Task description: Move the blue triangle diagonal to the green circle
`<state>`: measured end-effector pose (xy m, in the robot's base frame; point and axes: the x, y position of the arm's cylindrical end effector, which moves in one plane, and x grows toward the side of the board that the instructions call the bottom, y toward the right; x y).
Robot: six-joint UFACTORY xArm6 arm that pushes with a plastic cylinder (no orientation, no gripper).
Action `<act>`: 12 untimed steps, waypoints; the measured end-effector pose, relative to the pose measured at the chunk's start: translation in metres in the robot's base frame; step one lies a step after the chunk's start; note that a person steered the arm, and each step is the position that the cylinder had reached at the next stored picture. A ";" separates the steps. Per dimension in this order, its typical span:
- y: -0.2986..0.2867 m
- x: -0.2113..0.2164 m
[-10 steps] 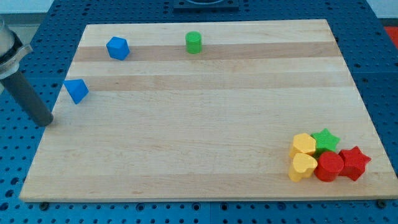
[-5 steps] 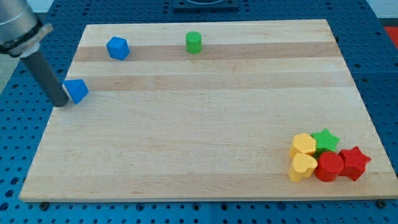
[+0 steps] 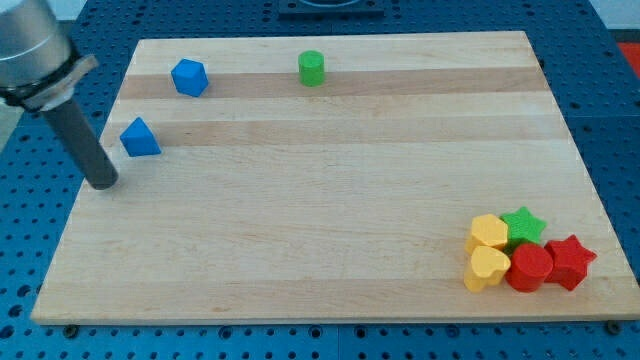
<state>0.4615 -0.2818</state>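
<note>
Blue triangle [image 3: 140, 138] lies near the wooden board's [image 3: 330, 200] left edge, nearer and well left of the green circle [image 3: 312, 68]. My tip [image 3: 103, 184] stands just near-left of the triangle, apart, holding nothing. Blue hexagon block [image 3: 189, 77] sits beyond.

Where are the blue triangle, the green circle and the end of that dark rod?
blue triangle [image 3: 140, 139]: camera view, front face.
green circle [image 3: 312, 68]: camera view, side wall.
my tip [image 3: 103, 183]: camera view, rod's very end.
</note>
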 end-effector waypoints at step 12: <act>0.078 -0.059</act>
<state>0.4026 -0.2039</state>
